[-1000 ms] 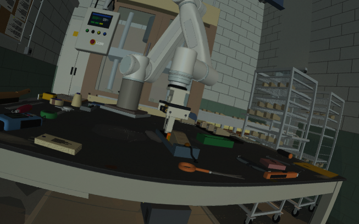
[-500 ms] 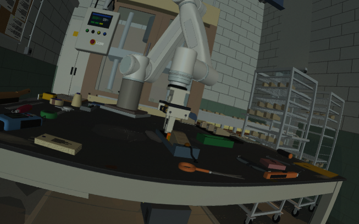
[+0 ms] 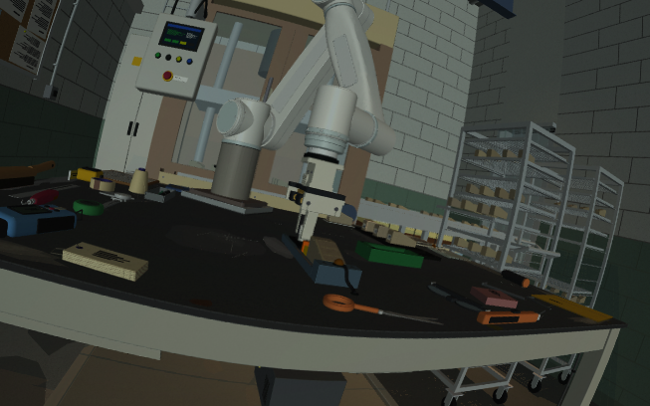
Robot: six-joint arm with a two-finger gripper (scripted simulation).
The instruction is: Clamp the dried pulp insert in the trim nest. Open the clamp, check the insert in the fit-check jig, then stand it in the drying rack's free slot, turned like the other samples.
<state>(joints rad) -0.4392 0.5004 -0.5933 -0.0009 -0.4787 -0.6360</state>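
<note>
The tan pulp insert [image 3: 326, 248] lies in the blue-grey trim nest [image 3: 323, 262], its near side partly hidden by the nest's wall and its far end by my fingers. My gripper [image 3: 305, 236] points straight down over the nest's far end, by a small orange part there, and it is open and holds nothing. A black clamp lever [image 3: 350, 281] with an orange knob [image 3: 338, 262] sits at the nest's near end. The green fit-check jig [image 3: 390, 254] lies just right of the nest. I cannot make out the drying rack with its samples for certain.
Behind the table stand a control panel [image 3: 176, 55], the arm's base [image 3: 234, 171] and wire trolleys [image 3: 511, 197] at right. Orange scissors [image 3: 367, 306] lie in front of the nest. A pale perforated block [image 3: 105, 260] lies front left, hand tools front right, tape rolls far left.
</note>
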